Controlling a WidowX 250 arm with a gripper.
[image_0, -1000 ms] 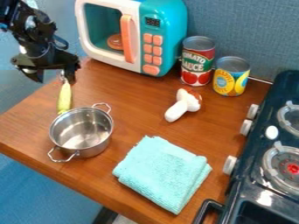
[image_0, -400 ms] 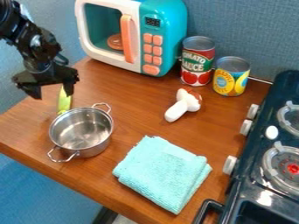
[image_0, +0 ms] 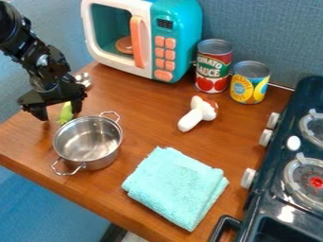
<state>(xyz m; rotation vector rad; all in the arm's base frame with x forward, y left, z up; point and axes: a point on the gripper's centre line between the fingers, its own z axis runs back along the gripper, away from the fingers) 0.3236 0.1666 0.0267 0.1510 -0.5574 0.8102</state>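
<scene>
While the folded towel (image_0: pixel 176 188) at the near side and the pot (image_0: pixel 88 141) on the left haven't moved, the arm (image_0: pixel 39 54) has. Just past the pot's far side: the yellow-green toy vegetable (image_0: pixel 65 113), on the counter (image_0: pixel 142 120), far end now hidden behind the arm's end. Fingers (image_0: pixel 77 105) dropped over the last second, from above it to around it. They're open, one on each side; contact can't be told from here. Reads as lined up for a grasp, nothing gripped yet. Pot rim is close, so I'd watch clearance on closing. Farther back, no change: mushroom (image_0: pixel 198 114) mid-counter, two cans (image_0: pixel 213 66) (image_0: pixel 250 82) to its right, toy microwave (image_0: pixel 165 52) at the far edge.
</scene>
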